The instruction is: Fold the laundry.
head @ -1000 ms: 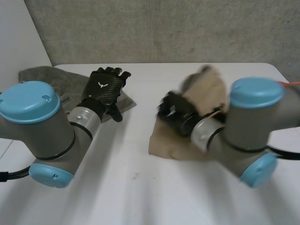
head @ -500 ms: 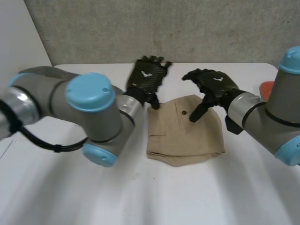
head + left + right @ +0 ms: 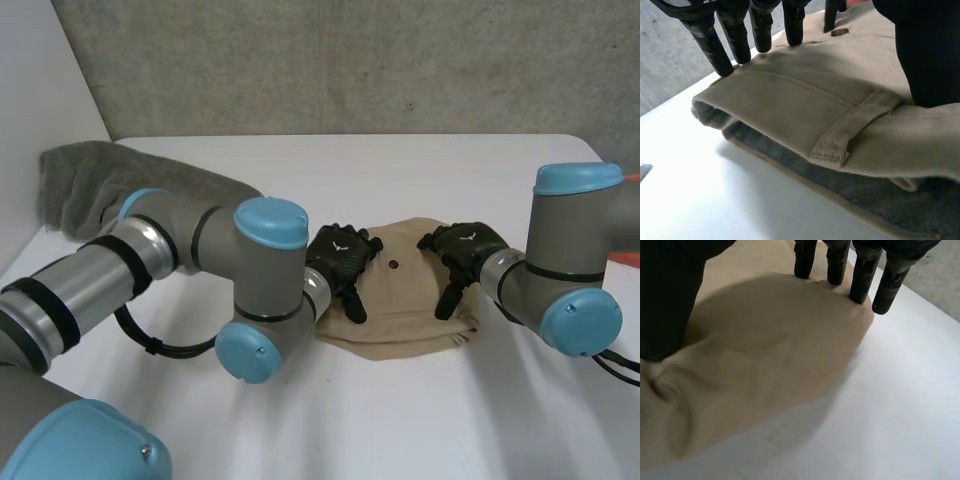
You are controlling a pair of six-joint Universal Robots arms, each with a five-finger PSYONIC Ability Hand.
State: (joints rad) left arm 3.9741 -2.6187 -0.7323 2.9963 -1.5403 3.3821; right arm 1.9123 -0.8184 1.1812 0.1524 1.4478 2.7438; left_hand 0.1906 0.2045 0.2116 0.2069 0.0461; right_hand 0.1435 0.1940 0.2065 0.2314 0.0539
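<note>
While folded tan trousers (image 3: 405, 295) lie mid-worktop | left hand (image 3: 340, 256) flat on them, fingers (image 3: 760, 27) straight, apart | right hand (image 3: 465, 246) likewise.

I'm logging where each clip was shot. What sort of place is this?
Probably a robotics lab or test bench, not a home: a white table against a plain grey wall, with tan shorts and a grey towel laid out before two robot arms.
</note>
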